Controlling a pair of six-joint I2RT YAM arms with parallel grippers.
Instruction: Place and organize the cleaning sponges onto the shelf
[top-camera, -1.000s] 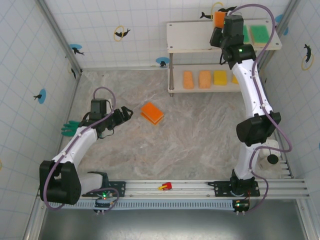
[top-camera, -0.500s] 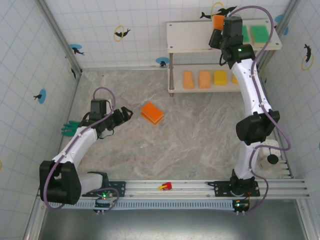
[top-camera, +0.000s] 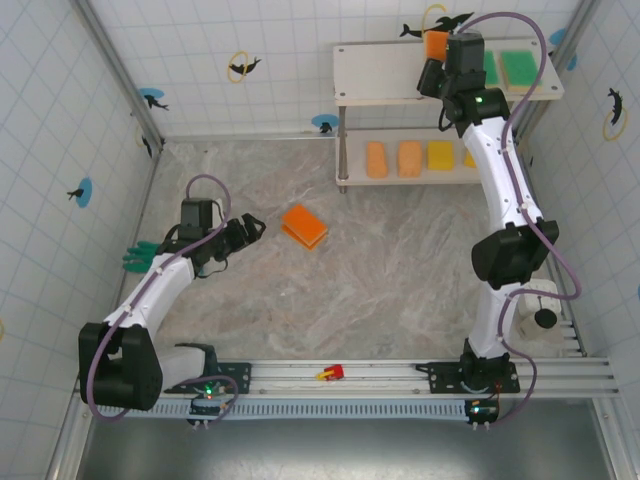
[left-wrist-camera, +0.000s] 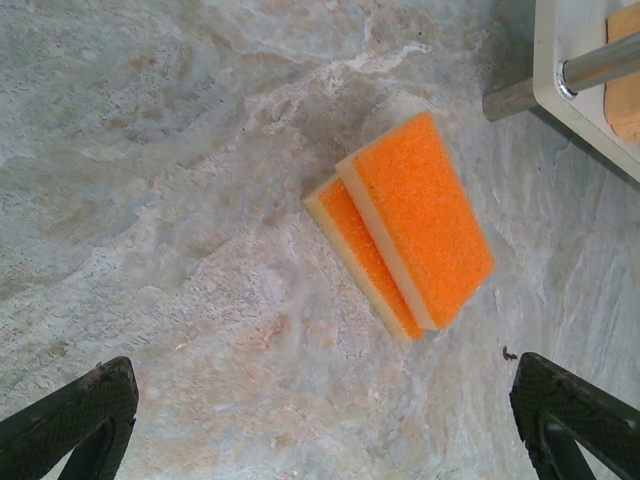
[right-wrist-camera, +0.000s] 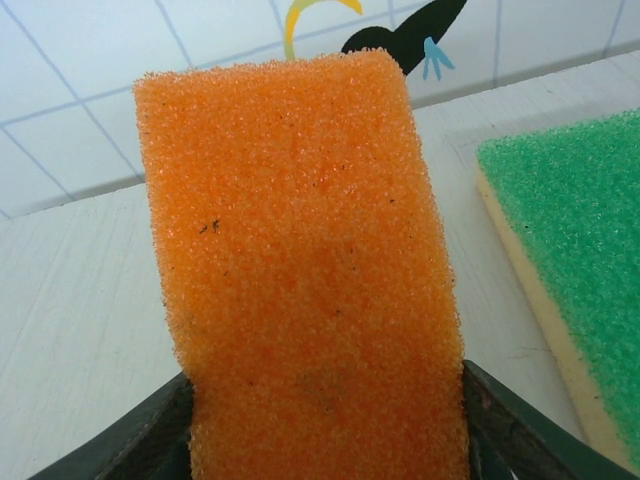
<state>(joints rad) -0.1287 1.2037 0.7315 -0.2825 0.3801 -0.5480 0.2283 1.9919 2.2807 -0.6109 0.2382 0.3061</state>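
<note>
Bright, even, diffuse light fills the overhead view, leaving only soft shadows under the shelf (top-camera: 380, 75) and beside the stacked orange sponges (top-camera: 304, 226) on the tabletop (top-camera: 380, 290). Both wrist views are sharp up close, and the pores of the upright orange sponge (right-wrist-camera: 310, 270) read crisply.

We can read no words, numbers or brand names anywhere. The only signs we find are wordless stickers (top-camera: 240, 67) on the tiled walls (top-camera: 200, 40): small black silhouettes, some on blue discs (top-camera: 152, 97), some inside yellow rings (right-wrist-camera: 310, 12), all without lettering.
</note>
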